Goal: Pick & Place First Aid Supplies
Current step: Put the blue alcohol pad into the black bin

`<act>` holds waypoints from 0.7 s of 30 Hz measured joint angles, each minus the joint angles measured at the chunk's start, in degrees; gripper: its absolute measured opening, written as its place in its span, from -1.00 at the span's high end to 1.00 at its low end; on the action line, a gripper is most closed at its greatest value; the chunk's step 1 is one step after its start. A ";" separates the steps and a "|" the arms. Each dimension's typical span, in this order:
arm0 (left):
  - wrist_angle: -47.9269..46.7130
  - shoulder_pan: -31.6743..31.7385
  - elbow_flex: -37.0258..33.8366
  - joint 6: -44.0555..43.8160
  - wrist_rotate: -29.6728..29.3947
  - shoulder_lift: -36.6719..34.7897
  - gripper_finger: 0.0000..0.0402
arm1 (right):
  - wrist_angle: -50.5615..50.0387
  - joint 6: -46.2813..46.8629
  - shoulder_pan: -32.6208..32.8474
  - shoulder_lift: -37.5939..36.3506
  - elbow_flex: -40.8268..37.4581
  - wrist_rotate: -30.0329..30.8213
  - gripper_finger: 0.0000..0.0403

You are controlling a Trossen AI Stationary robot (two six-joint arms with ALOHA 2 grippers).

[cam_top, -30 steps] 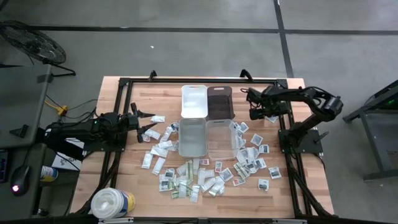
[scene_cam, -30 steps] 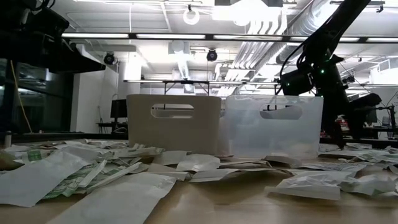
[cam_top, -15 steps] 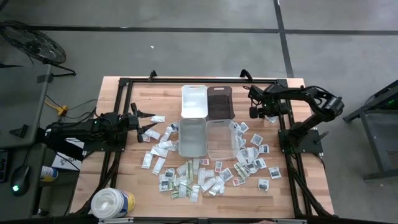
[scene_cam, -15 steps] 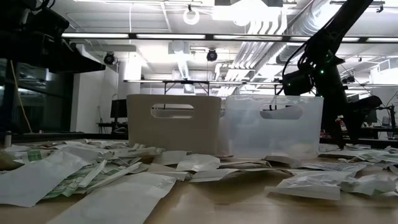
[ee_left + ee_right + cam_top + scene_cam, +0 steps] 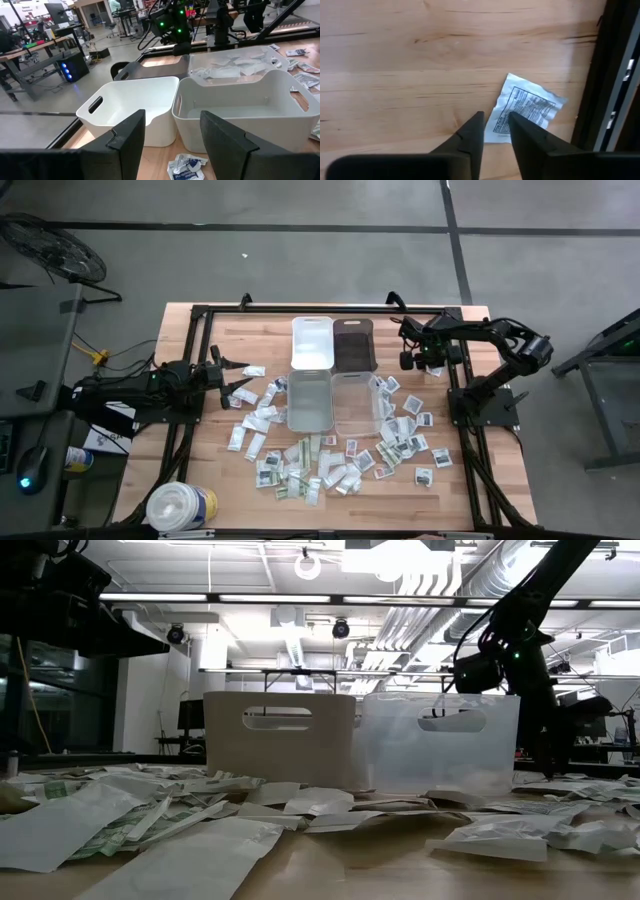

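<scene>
From above, the right gripper [image 5: 408,361] hangs over the wooden table's [image 5: 200,480] far right corner, by a small white paper packet [image 5: 436,370]; dozens more lie scattered around four rectangular plastic bins [image 5: 311,342]. The left gripper [image 5: 243,377] waits, fingers spread, at the left. In the right wrist view, narrowly parted fingers [image 5: 470,137] point down beside the printed packet [image 5: 526,109], apparently empty.

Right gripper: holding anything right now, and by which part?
Cannot be told. The right gripper has its fingers nearly together at the edge of a white packet lying on the table; a pinch on that edge isn't confirmed.
</scene>
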 joint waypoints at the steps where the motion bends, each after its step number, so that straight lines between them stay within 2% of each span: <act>1: 0.00 -0.01 0.00 0.00 0.00 0.01 0.06 | 0.04 0.00 0.00 0.00 0.00 -0.06 0.65; 8: 0.00 -0.02 0.00 0.00 -0.02 0.01 0.06 | 0.61 -0.05 0.02 0.02 0.00 -0.68 0.96; 16: 0.00 0.00 0.00 0.00 -0.04 0.01 0.06 | 0.46 -1.12 0.02 -0.62 0.05 -1.12 0.99; 21: 0.00 -0.02 0.00 0.00 -0.05 0.00 0.06 | -1.09 -4.37 -0.07 -3.83 0.66 -3.05 1.00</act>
